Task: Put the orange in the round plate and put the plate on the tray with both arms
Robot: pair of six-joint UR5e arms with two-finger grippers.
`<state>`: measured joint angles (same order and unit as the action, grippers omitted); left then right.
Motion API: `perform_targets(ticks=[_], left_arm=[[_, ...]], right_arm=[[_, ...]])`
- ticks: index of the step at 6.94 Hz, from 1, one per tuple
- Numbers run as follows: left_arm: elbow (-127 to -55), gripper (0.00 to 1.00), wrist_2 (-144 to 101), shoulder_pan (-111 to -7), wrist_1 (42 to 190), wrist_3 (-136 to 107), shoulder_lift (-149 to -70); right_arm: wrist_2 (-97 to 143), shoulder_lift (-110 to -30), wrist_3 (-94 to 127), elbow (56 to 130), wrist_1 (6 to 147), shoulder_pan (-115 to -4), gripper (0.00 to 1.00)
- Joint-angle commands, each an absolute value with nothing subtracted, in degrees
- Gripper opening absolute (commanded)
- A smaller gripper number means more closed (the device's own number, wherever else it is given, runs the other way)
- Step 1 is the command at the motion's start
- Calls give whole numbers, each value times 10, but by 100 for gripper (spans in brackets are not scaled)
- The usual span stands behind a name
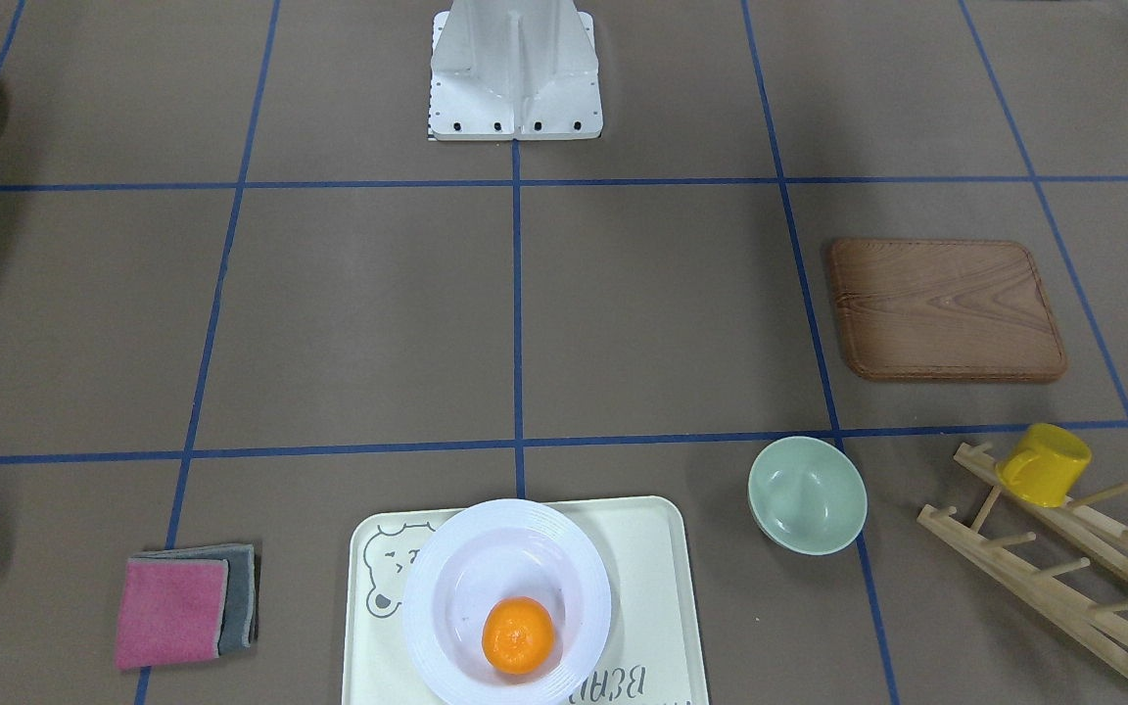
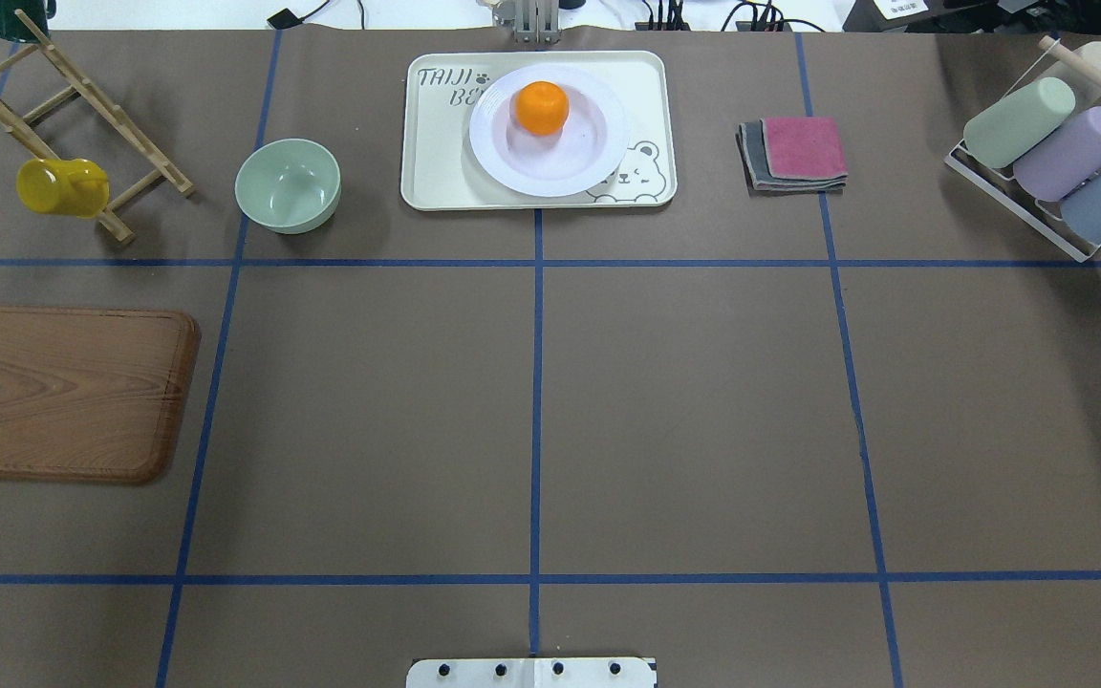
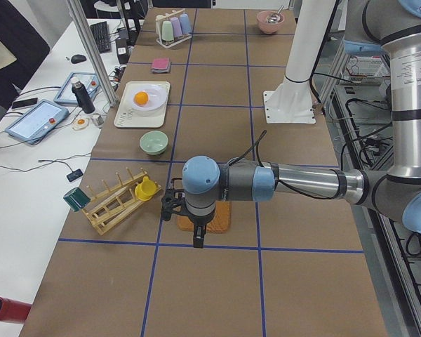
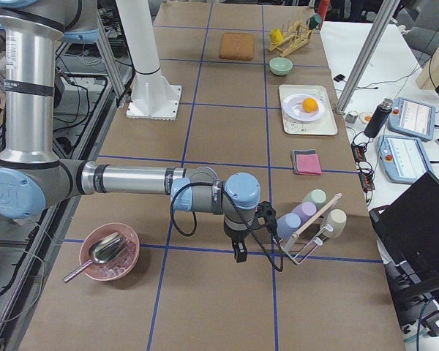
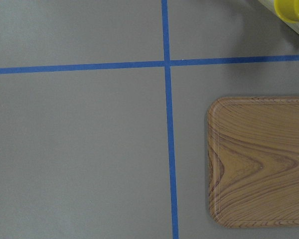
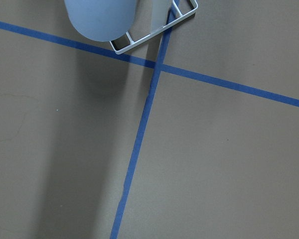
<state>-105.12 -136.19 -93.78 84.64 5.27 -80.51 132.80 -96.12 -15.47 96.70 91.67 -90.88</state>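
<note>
1. A brown desk (image 2: 703, 401) is crossed by blue tape lines.
2. The left gripper (image 3: 198, 239) hangs by the wooden board (image 3: 222, 216); whether its jaws are apart or together, I cannot tell.
3. The right gripper (image 4: 240, 254) hangs beside the cup rack (image 4: 307, 218); its jaws cannot be judged either.
4. Well away from both, the orange (image 2: 541, 107) sits in the round plate (image 2: 589, 158), which rests on the tray (image 2: 436, 172).

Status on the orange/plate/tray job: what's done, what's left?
Done: the orange sits in the round plate, and the plate rests on the tray. In hand: nothing; the left claw hangs by the wooden board and the right claw by the cup rack, both far from the tray. Left: nothing visible; the job looks complete.
</note>
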Motion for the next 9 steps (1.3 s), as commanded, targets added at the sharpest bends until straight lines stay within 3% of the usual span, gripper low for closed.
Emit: perform_targets(ticks=[1,9], left_arm=[[-1051,99,-1362,-938,846,53,-804],[-1050,99,-1361,-938,846,53,-804]], right_arm=[[1327,-963,-155,967,917,-909,100],[1329,-964,-155,967,917,-909,100]])
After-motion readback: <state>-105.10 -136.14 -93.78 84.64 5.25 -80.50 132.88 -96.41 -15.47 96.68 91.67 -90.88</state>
